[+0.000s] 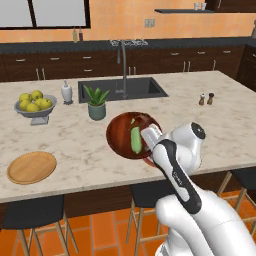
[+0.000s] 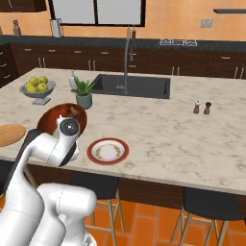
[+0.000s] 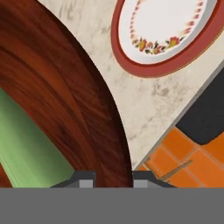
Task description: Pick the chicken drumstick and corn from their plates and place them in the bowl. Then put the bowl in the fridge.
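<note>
My gripper (image 1: 150,135) is shut on the near rim of the dark reddish-brown bowl (image 1: 125,136), which hangs tilted above the counter's front edge. The pale green corn (image 1: 135,140) lies inside the bowl. In the hand view the bowl's rim (image 3: 87,118) runs between my two fingertips (image 3: 86,179), with the corn (image 3: 26,153) at the left. The white plate with the red-brown rim (image 2: 107,151) sits bare on the counter just right of the bowl (image 2: 54,116). The tan wooden plate (image 1: 31,167) lies bare at the far left. The chicken drumstick is hidden; the fridge is out of view.
A grey bowl of yellow-green fruit (image 1: 35,105), a white bottle (image 1: 66,92) and a potted plant (image 1: 96,102) stand at the back left. The sink (image 1: 122,89) with its tall tap is behind. Two shakers (image 1: 206,99) stand right. Dark stools (image 2: 211,204) line the counter's front.
</note>
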